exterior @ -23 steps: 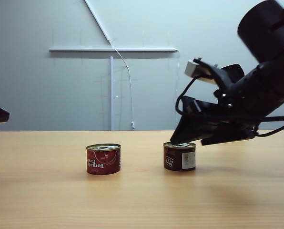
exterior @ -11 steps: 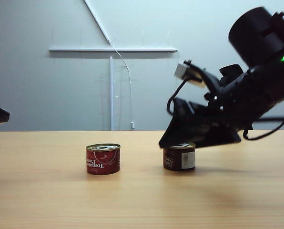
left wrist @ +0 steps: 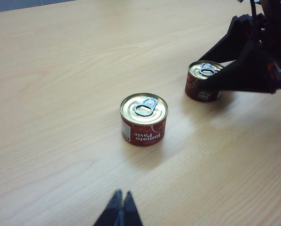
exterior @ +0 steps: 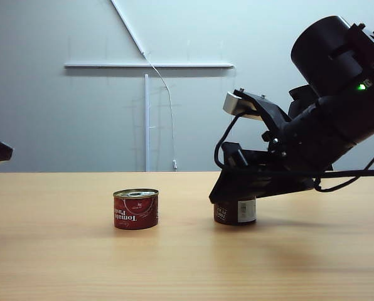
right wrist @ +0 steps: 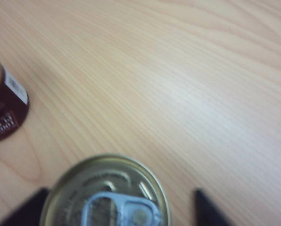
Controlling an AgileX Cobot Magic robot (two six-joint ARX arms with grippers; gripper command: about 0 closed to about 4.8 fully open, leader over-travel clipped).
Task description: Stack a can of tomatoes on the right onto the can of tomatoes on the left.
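Right gripper [right wrist: 117, 200] – jaws wide, straddling the right can [right wrist: 107, 193] on the table [exterior: 61, 251], not yet clamped. Left gripper [left wrist: 119, 207] closed, well back. Left can [exterior: 136, 209] stands apart. Rigid, smooth, probably heavy – grip mid-wall.

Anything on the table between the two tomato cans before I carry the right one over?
No. Left can and right can have only bare table between them, seen in left wrist and exterior views. Right end effector straddles the right can.
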